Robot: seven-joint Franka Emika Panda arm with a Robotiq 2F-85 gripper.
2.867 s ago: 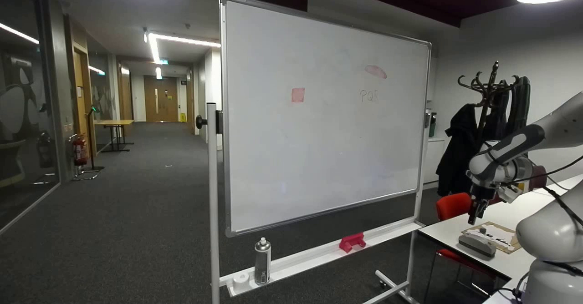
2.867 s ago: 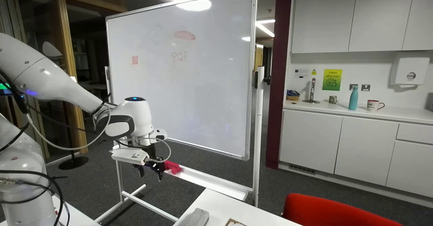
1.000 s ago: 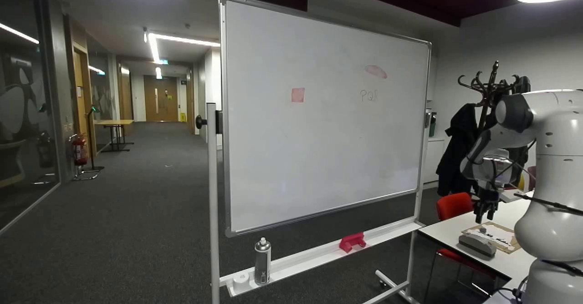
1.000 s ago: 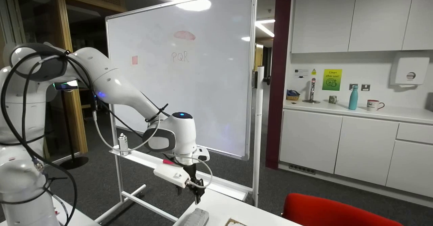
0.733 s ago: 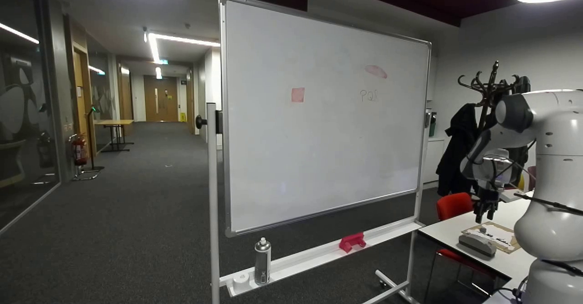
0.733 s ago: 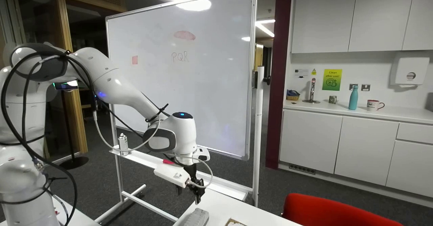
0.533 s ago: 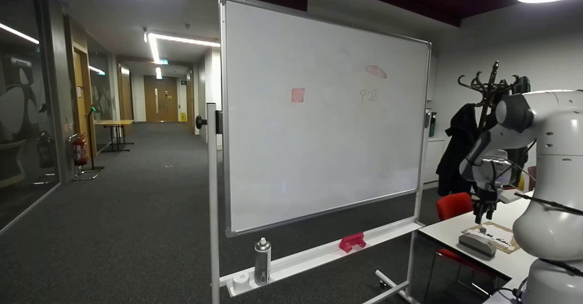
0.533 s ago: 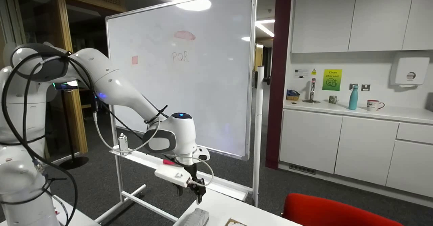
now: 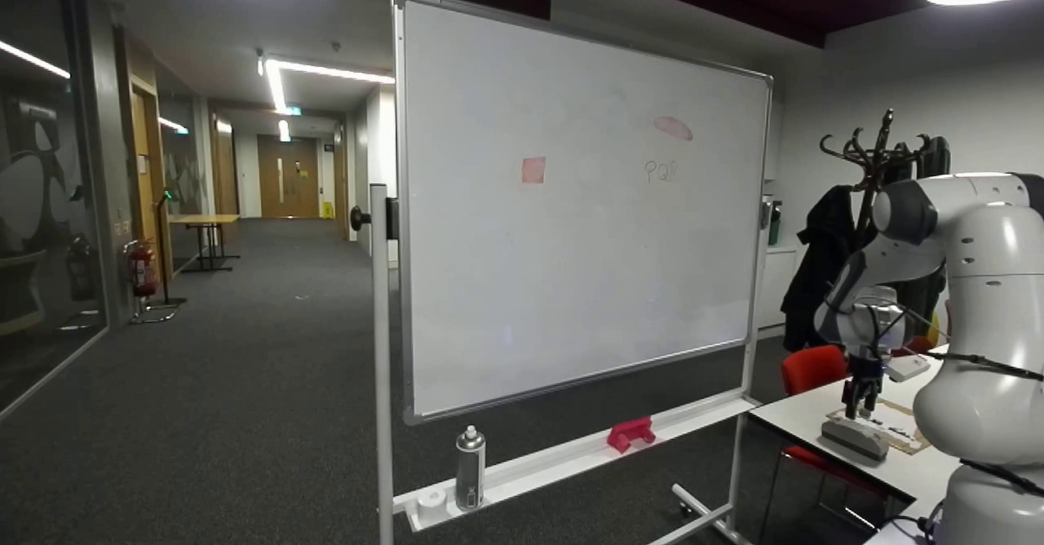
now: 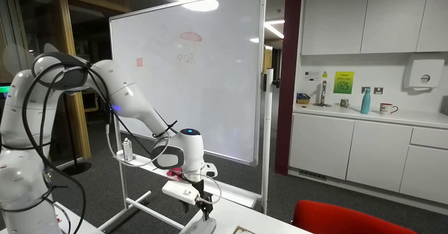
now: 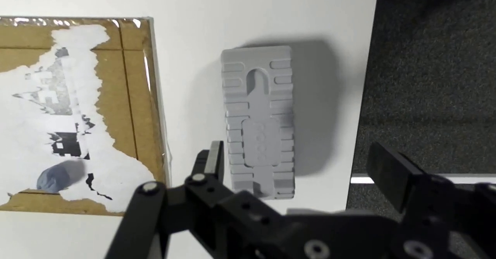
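Two black fingers [image 11: 214,161] of my pincer [image 11: 296,154] stand wide apart, and between them in my wrist view shows a grey ridged block [image 11: 259,123], lying on the white table [image 11: 190,38]. One finger is just beside the block's left side there; the other shows out past the table's edge, against dark carpet [image 11: 426,96]. Whether I touch the block I cannot tell. Further left lies a cardboard piece [image 11: 141,96] with torn white paper [image 11: 83,88], a small blue-grey lump [image 11: 53,178] on it. In both exterior views a whiteboard [image 9: 587,268] bearing a pink square [image 9: 533,170] stands near the table, with a spray can [image 9: 471,471] and a red piece [image 9: 631,432] on its lower ledge [image 9: 555,470].
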